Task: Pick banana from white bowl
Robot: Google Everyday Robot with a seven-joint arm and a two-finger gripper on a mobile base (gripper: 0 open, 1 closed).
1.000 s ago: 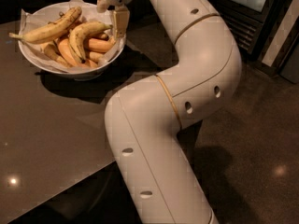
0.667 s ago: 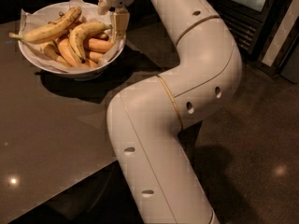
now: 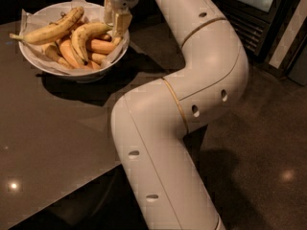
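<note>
Several stubby bananas (image 3: 101, 46) fill the white bowl (image 3: 36, 63) at the far left of the bench (image 3: 53, 128); the curved banana (image 3: 91, 30) lies on top of them, beside a longer banana (image 3: 53, 28); my hand (image 3: 116, 19) hangs over the bowl's right rim, right at the curved banana's end; whether it is released or clenched, I cannot tell.

The claw (image 3: 117, 19) is recorded at the right rim of the white bowl (image 3: 72, 74), toward the far edge of the tabletop (image 3: 57, 128); its wrist is cut off at the top of the view. The right end of the banana (image 3: 91, 30) is concealed behind the claw. The orange-toned bananas (image 3: 103, 46) are partly covered by the banana. The tabletop's left edge is cut off, and its near right corner is hidden by the arm (image 3: 192, 95).
</note>
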